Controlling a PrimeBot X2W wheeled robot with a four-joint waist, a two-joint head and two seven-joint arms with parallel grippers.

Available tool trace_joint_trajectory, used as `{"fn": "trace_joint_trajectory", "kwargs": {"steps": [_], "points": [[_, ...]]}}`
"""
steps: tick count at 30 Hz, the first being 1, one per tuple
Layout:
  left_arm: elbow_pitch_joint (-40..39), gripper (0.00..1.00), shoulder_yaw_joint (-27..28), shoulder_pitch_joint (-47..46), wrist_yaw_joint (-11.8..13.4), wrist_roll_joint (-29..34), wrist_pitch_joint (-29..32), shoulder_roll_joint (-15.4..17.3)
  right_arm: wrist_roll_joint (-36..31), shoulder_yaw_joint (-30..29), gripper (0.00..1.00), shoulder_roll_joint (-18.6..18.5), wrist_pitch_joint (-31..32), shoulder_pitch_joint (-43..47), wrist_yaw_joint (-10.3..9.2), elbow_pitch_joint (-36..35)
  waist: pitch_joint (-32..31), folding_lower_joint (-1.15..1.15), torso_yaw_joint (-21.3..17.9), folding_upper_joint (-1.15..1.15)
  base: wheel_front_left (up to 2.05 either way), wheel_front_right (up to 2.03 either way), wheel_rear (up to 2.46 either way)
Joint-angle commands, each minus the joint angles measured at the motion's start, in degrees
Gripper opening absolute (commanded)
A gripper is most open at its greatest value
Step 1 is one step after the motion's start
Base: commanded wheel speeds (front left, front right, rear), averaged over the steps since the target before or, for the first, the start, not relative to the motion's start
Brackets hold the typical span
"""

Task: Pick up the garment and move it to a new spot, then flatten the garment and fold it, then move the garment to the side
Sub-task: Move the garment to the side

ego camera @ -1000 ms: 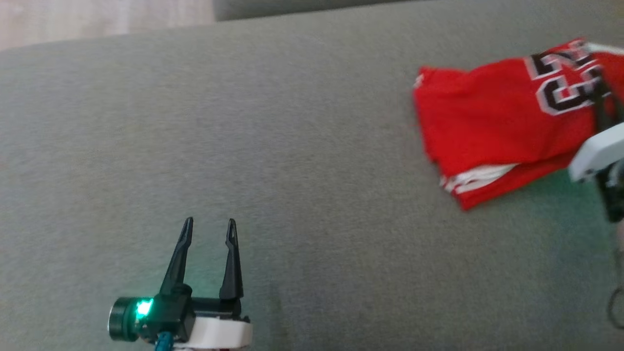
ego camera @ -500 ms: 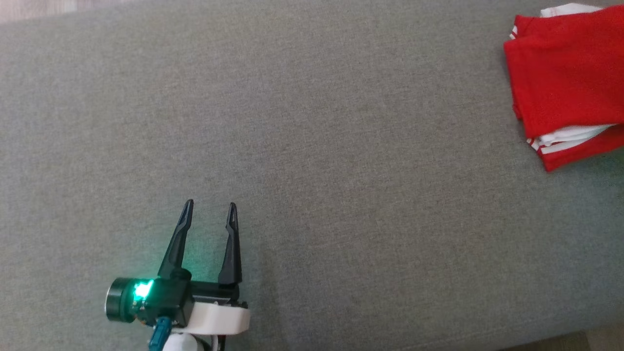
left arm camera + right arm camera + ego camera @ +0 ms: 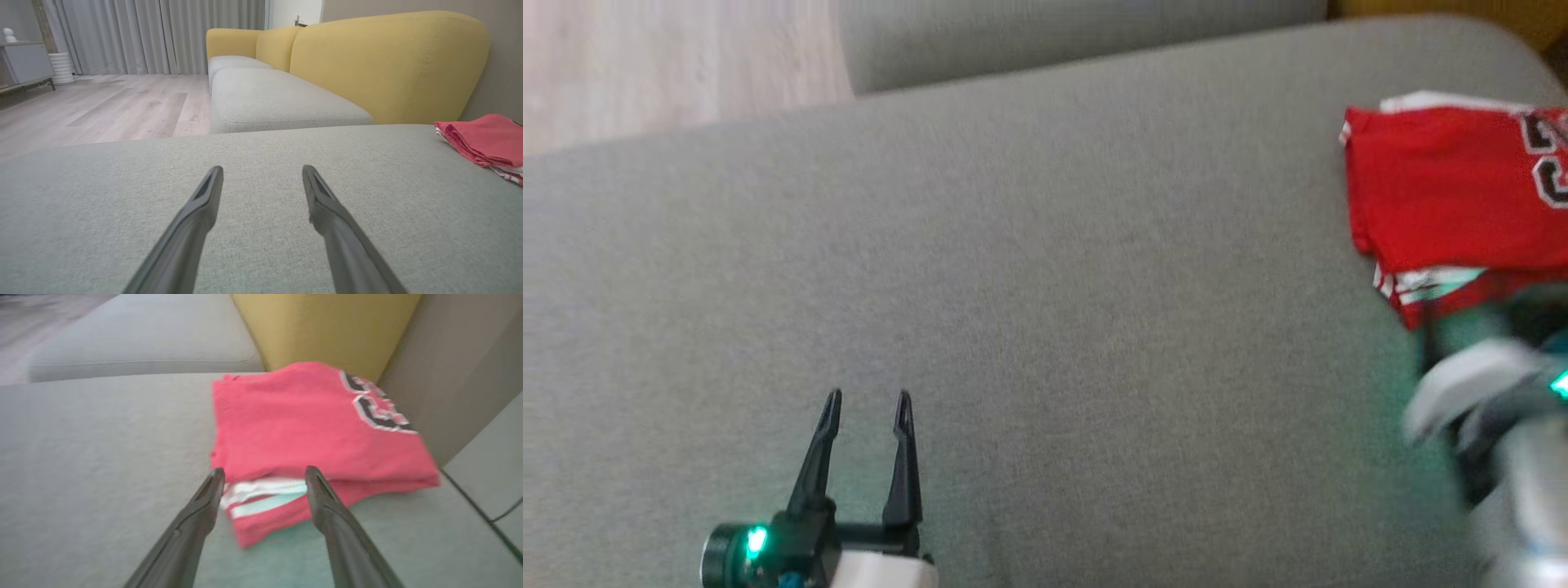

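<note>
A folded red jersey [image 3: 1445,196] with black-and-white numbers and white trim lies at the right end of the grey cushion [image 3: 1045,310]. In the right wrist view the jersey [image 3: 310,433] sits just beyond my right gripper [image 3: 264,473], which is open with nothing between its fingers. In the head view the right arm [image 3: 1486,400] is a blur just short of the jersey's near edge. My left gripper [image 3: 866,398] is open over bare cushion at the lower left, far from the jersey [image 3: 486,141].
A yellow sofa back [image 3: 388,65] rises behind the cushion, with a second grey seat [image 3: 278,102] beyond. Pale wood floor [image 3: 670,65] lies past the far left edge. A grey wall [image 3: 461,359] and a dark cable [image 3: 490,514] are right of the jersey.
The head camera has shifted, so the whole picture moved. The right arm has come back into the head view, near the jersey's front edge. The left gripper has stayed open.
</note>
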Motion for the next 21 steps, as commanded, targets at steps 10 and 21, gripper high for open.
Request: {"fn": "trace_joint_trajectory", "kwargs": {"steps": [10,21], "points": [[-0.77,1.0,1.84,4.38,3.22,-2.01,-0.3,-0.33,9.86,19.63,1.0,5.91,-12.1,12.68,-0.04,-3.72,-11.07,0.01,4.46,0.0,0.0,0.0,0.0],[-5.85,1.0,4.26,8.71,3.84,-1.84,-0.3,-0.33,11.22,22.02,1.0,7.0,-12.8,25.42,-0.04,-22.36,-14.64,0.01,7.58,0.0,0.0,0.0,0.0]]}}
